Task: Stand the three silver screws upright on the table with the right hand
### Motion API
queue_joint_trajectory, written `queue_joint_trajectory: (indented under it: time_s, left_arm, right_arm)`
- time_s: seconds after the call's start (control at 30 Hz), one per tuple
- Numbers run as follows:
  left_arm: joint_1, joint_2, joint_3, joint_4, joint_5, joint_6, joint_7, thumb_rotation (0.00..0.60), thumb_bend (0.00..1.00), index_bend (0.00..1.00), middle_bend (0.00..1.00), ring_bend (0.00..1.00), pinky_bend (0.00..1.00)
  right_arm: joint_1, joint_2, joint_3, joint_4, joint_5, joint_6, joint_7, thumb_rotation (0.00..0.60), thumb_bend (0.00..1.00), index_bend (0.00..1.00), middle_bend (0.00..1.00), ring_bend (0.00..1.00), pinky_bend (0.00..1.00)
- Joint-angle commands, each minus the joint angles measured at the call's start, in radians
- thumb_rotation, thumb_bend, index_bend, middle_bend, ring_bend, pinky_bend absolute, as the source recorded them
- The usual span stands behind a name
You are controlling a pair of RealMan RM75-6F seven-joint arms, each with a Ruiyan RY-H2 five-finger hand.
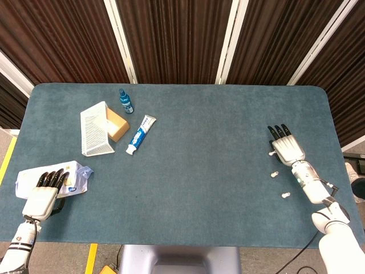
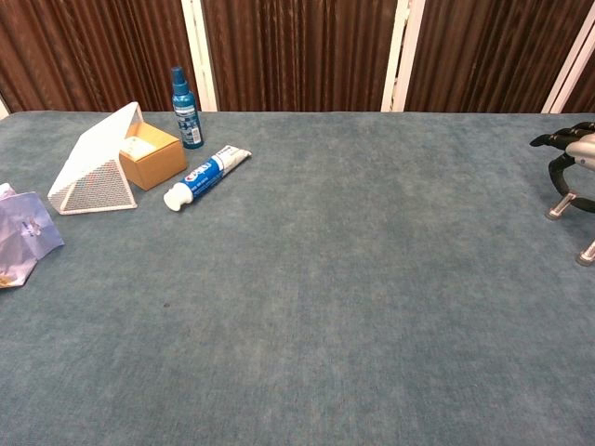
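My right hand (image 1: pixel 288 147) hovers low over the table's right side and pinches a silver screw (image 1: pixel 272 152) between its fingertips. In the chest view the right hand (image 2: pixel 575 153) shows at the right edge. There the held screw (image 2: pixel 561 205) stands nearly upright, head down, at the cloth. A second silver screw (image 1: pixel 274 173) lies just in front of the hand, and it also shows at the chest view's edge (image 2: pixel 586 253). A third screw (image 1: pixel 285 196) lies nearer the front edge. My left hand (image 1: pixel 43 194) rests flat on a wipes pack, holding nothing.
On the far left stand a white mesh holder (image 1: pixel 94 130), an orange box (image 1: pixel 118 124), a blue spray bottle (image 1: pixel 125 101) and a toothpaste tube (image 1: pixel 140 134). The wipes pack (image 1: pixel 74 178) lies at the front left. The table's right edge (image 1: pixel 336 142) is close to my right hand.
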Motion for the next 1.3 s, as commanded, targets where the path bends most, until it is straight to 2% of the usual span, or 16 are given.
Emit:
queue_joint_trajectory:
  time_s: [0.03,0.23,0.63,0.73,0.8,0.87,0.93,1.07,1.13,1.2,1.3]
  left_arm:
    - [0.000,0.001,0.000,-0.001,0.001,0.001,0.000,0.600,0.48,0.00,0.00,0.00,0.06]
    - [0.000,0.001,0.000,-0.001,-0.001,-0.002,0.000,0.600,0.48,0.00,0.00,0.00,0.05]
    - [0.000,0.001,-0.002,-0.002,-0.003,-0.003,0.000,0.600,0.48,0.00,0.00,0.00,0.05]
    - [0.002,0.004,-0.002,-0.005,0.001,0.004,-0.003,0.600,0.48,0.00,0.00,0.00,0.05]
    - [0.004,0.002,-0.004,-0.002,0.012,0.020,-0.009,0.600,0.48,0.00,0.00,0.00,0.06]
    - [0.010,-0.007,-0.009,0.011,0.032,0.053,-0.021,0.600,0.48,0.00,0.00,0.00,0.05]
    - [0.017,-0.020,-0.014,0.031,0.054,0.091,-0.034,0.600,0.48,0.00,0.00,0.00,0.05]
    - [0.035,-0.042,-0.019,0.066,0.103,0.174,-0.052,0.600,0.47,0.00,0.00,0.00,0.04]
    - [0.042,-0.035,-0.015,0.058,0.114,0.189,-0.061,0.600,0.47,0.00,0.00,0.00,0.04]
    - [0.050,-0.026,-0.012,0.044,0.135,0.215,-0.067,0.600,0.47,0.00,0.00,0.00,0.04]
    - [0.065,-0.019,-0.006,0.035,0.168,0.263,-0.056,0.600,0.47,0.00,0.00,0.00,0.04]
  right_arm:
    - [-0.001,0.003,0.002,-0.007,0.002,-0.002,-0.007,0.600,0.49,0.62,0.13,0.00,0.00]
    - [-0.003,0.008,0.005,-0.016,0.006,-0.001,-0.012,0.600,0.49,0.54,0.13,0.00,0.00]
    - [-0.009,0.021,0.008,-0.035,0.008,0.029,-0.018,0.600,0.49,0.47,0.13,0.00,0.00]
    - [-0.029,0.039,0.026,-0.066,0.020,0.098,-0.007,0.600,0.49,0.36,0.13,0.00,0.00]
    - [-0.064,0.063,0.053,-0.125,0.038,0.210,0.010,0.600,0.49,0.26,0.13,0.00,0.00]
    - [-0.118,0.097,0.077,-0.225,0.050,0.351,0.013,0.600,0.49,0.15,0.10,0.00,0.00]
    - [-0.174,0.138,0.096,-0.345,0.065,0.460,-0.043,0.600,0.49,0.06,0.04,0.00,0.00]
    - [-0.346,0.231,0.154,-0.703,0.113,0.771,-0.272,0.600,0.49,0.02,0.00,0.00,0.00]
    - [-0.411,0.281,0.153,-0.856,0.149,0.808,-0.371,0.600,0.49,0.02,0.00,0.00,0.00]
    - [-0.451,0.360,0.121,-1.010,0.183,0.762,-0.480,0.600,0.49,0.02,0.00,0.00,0.00]
    - [-0.479,0.447,0.089,-1.149,0.237,0.680,-0.573,0.600,0.49,0.00,0.00,0.00,0.00]
